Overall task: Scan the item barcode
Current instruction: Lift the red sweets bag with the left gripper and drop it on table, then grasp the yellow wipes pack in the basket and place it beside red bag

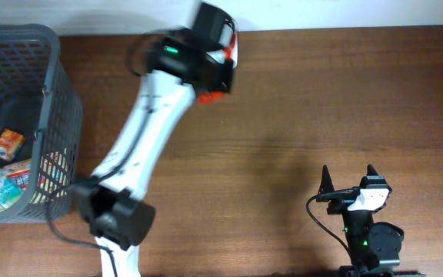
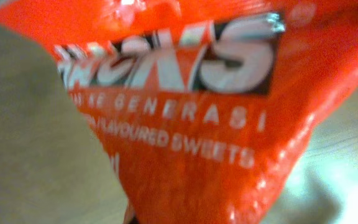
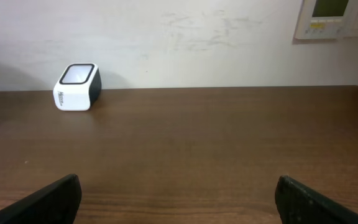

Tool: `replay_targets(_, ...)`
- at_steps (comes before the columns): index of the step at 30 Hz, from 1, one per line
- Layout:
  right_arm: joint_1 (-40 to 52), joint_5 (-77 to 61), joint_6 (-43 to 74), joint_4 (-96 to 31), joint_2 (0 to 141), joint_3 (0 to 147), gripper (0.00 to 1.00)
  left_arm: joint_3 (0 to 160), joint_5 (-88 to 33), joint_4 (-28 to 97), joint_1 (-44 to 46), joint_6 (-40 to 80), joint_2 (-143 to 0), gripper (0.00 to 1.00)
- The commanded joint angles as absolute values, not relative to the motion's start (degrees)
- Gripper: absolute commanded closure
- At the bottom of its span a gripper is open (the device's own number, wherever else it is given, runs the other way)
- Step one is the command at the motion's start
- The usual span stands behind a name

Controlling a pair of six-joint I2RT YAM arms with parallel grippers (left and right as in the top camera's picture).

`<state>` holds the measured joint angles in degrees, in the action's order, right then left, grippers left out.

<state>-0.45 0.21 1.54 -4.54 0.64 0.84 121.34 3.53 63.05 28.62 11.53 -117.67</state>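
Table (image 1: 298, 115): a brown wood-grain top fills the overhead view, and a pale wall (image 3: 166, 37) runs along its far edge.
Basket (image 1: 66, 115): a grey mesh bin stands at the table's left end, with several bright snack packets (image 1: 8, 144) lying in its bottom.
Left arm (image 1: 148, 131): the white arm reaches diagonally from the near-left edge to the far side of the table, its dark wrist raised close to the far edge.
Right arm (image 1: 369, 231): it sits at the near-right corner and points toward the far wall.
Orange packet (image 1: 212, 97): the task's item, a glossy sweets bag, hangs at the tip of the Left arm over the far middle of the table. In the left wrist view it fills the frame (image 2: 185, 124), blurred, with white lettering that includes "FLAVOURED SWEETS".
Left gripper (image 1: 220, 73): pressed together and pinching the Orange packet, which hides the claw in its own wrist view.
Right gripper (image 1: 348, 171): spread wide, with 2 dark fingers (image 3: 48, 200) at the bottom corners of its wrist view and bare table between them.
Scanner (image 3: 78, 86): a small white box with a black top and a pale window stands on the table by the wall. It sits left in the right wrist view, well apart from the Right gripper.
Wall panel (image 3: 331, 15): a beige control unit with a greenish display is mounted at the top right of that same view.
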Motion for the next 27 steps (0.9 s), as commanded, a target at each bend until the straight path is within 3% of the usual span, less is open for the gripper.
replay_targets(1, -0.78, 0.69, 1.98, -4.67, 0.21, 0.32, 0.01, 112.22, 9.93, 55.48, 32.58, 10.83, -121.75, 0.99)
replay_targets(2, -0.78, 0.69, 1.98, -4.69, 0.21, 0.32, 0.01, 111.46, 9.93, 54.17, 33.71, 10.83, -123.26, 0.97)
replay_targets(4, -0.78, 0.69, 1.96, -4.67, 0.21, 0.32, 0.02, 111.24, 9.96, 51.70, 36.16, 10.81, -127.04, 0.81)
replay_targets(6, -0.78, 0.69, 1.98, -4.67, 0.21, 0.32, 0.02, 111.24, 10.90, 50.37, 37.69, 10.76, -128.77, 0.50)
replay_targets(7, -0.78, 0.69, 1.98, -4.67, 0.21, 0.32, 0.01, 111.42, 10.96, 50.46, 37.89, 10.76, -128.77, 0.18)
replay_targets(8, -0.78, 0.69, 1.98, -4.67, 0.21, 0.32, 0.01, 112.62, 10.74, 51.55, 38.00, 10.76, -128.62, 0.04)
replay_targets(12, -0.78, 0.69, 1.96, -4.67, 0.21, 0.32, 0.02, 126.89, 11.03, 62.67, 36.34, 10.79, -126.26, 0.03)
replay_targets(17, -0.78, 0.69, 1.96, -4.67, 0.21, 0.32, 0.02, 152.03, 19.16, 77.49, 26.98, 10.81, -121.54, 0.06)
replay_targets(20, -0.78, 0.69, 1.98, -4.67, 0.21, 0.32, 0.02, 161.32, 23.86, 87.29, 14.94, 11.20, -118.10, 0.05)
replay_targets(24, -0.78, 0.69, 1.96, -4.67, 0.21, 0.32, 0.01, 162.50, 27.40, 93.80, -4.23, 16.47, -115.57, 0.01)
replay_targets(27, -0.78, 0.69, 1.98, -4.67, 0.21, 0.32, 0.01, 159.33, 18.87, 96.71, -18.85, 20.56, -115.92, 0.00)
